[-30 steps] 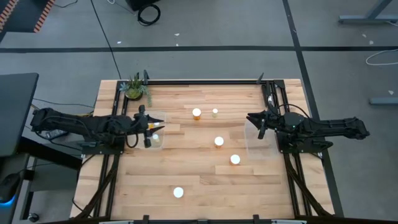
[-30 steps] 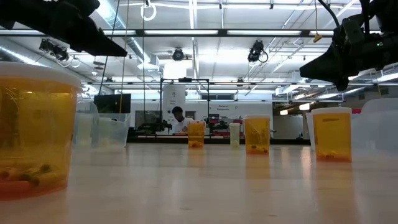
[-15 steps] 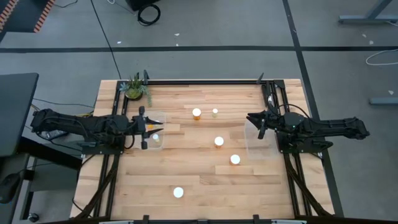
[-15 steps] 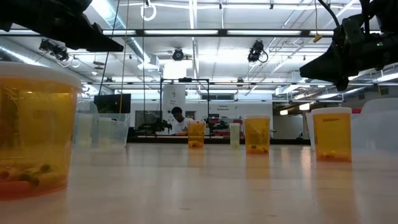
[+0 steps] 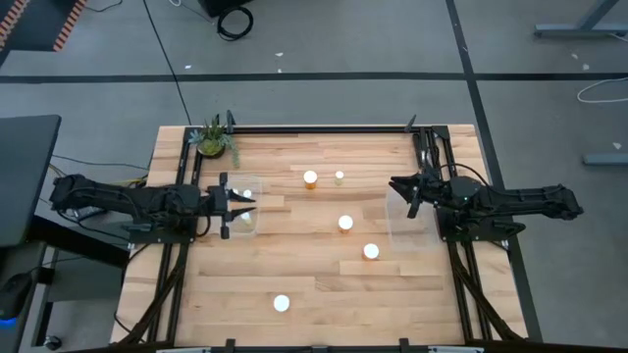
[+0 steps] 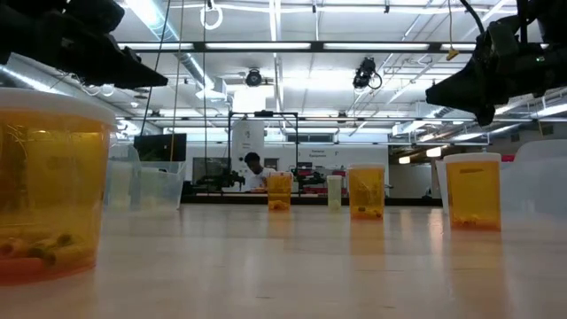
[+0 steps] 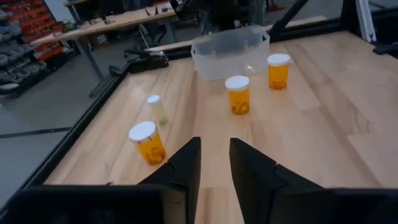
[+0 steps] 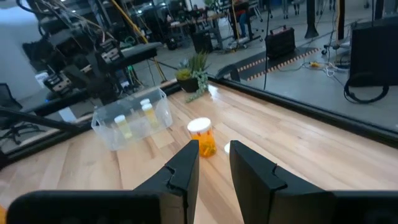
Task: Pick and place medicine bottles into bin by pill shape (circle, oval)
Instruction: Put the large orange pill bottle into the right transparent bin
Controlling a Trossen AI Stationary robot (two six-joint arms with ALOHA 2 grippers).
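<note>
Left gripper (image 5: 235, 203) now over the near edge of the left bin (image 5: 247, 208), empty, fingers narrowed to a slim gap, barely moved from its spot a second ago. Inside that bin, bottles (image 8: 135, 118) with white caps, apparently two or three, hard to count through the clear wall. Probably a drop just finished, next pick due.

Across the bench (image 5: 314, 279): five medicine bottles (image 5: 345, 224) standing loose, two toward the far edge, two mid-bench, one near the front, all apart from both grippers.

At the right, right bin (image 5: 410, 218) with right gripper (image 5: 411, 197) hovering at its far corner, partly open and empty, unmoved over the last second.
</note>
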